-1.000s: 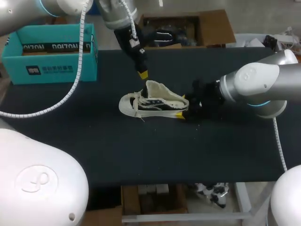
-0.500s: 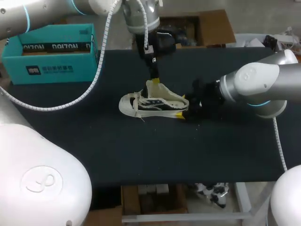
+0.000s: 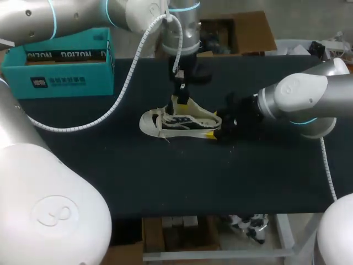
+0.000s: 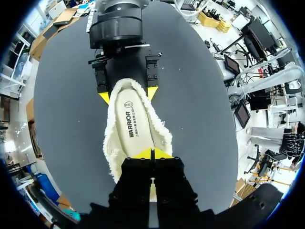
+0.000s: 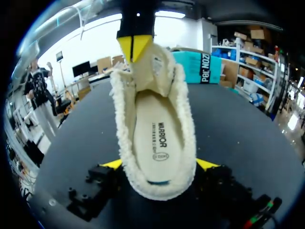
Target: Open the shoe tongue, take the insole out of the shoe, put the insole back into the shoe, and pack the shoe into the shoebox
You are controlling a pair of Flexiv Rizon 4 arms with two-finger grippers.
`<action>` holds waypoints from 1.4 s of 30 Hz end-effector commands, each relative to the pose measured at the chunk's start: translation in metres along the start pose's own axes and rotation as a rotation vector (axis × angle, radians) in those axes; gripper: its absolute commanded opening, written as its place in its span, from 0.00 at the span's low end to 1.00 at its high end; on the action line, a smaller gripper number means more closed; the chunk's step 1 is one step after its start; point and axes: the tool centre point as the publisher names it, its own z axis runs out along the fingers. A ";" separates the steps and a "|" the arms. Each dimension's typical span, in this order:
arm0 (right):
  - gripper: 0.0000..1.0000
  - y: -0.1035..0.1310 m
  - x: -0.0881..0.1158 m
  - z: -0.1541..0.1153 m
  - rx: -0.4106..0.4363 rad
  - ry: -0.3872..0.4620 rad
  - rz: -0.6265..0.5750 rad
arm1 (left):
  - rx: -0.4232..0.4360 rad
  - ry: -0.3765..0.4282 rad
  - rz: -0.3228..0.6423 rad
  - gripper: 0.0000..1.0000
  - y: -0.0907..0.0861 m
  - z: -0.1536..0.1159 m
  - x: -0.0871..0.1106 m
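A white low shoe (image 3: 175, 125) with a fleecy lining lies on its sole mid-table, toe to the left. Its tongue (image 5: 145, 71) stands up and the insole (image 4: 134, 125) lies inside. My left gripper (image 3: 177, 97) hangs over the shoe's front, shut, its yellow tips (image 5: 135, 46) together at the tongue's top edge. It holds nothing that I can see. My right gripper (image 3: 217, 128) has the heel between its wide-set fingers (image 5: 112, 164), which touch it from both sides. The teal shoebox (image 3: 58, 63) stands at the back left.
The left arm's white cable (image 3: 126, 88) hangs in a loop over the table between the shoebox and the shoe. The black tabletop (image 3: 165, 182) stretches wide in front of the shoe.
My left arm has swung right and come down, bringing its shut tips from up and left of the shoe onto the tongue's top. The right arm and the shoe have stayed put.
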 end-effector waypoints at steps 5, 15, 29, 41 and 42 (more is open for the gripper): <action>0.00 -0.002 0.001 0.002 -0.003 0.000 -0.002 | 0.000 -0.030 0.010 0.00 0.001 0.029 0.005; 0.00 -0.002 0.001 0.002 -0.003 0.000 -0.002 | -0.003 -0.032 0.028 0.00 0.005 0.054 0.003; 0.00 -0.002 0.001 0.002 -0.003 0.000 -0.002 | 0.006 0.035 0.041 0.00 0.007 0.076 0.000; 0.00 -0.002 0.001 0.002 -0.003 0.000 -0.002 | 0.005 -0.006 0.004 0.27 0.007 0.093 0.006; 0.00 -0.002 0.001 0.002 -0.003 0.000 -0.002 | 0.001 -0.014 -0.002 0.31 0.008 0.094 0.006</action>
